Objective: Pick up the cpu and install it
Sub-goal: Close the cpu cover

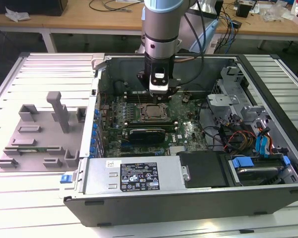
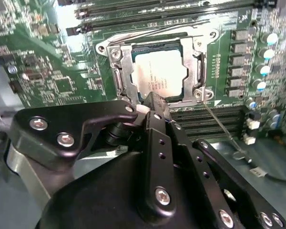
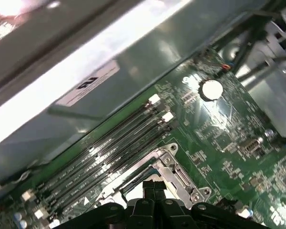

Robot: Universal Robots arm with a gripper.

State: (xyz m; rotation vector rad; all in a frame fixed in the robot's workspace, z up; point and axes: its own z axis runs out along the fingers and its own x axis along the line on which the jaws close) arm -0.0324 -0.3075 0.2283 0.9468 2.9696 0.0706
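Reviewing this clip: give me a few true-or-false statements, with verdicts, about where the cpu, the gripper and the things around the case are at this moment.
1. The cpu lies in the socket on the motherboard. True.
2. A grey tray lies at the exterior view's left of the computer case. True.
3. The gripper hangs over that tray. False: it hangs over the socket, inside the case.
4. The memory slots run along one side of the socket alone. False: in the second wrist view they run along two opposite sides of it.
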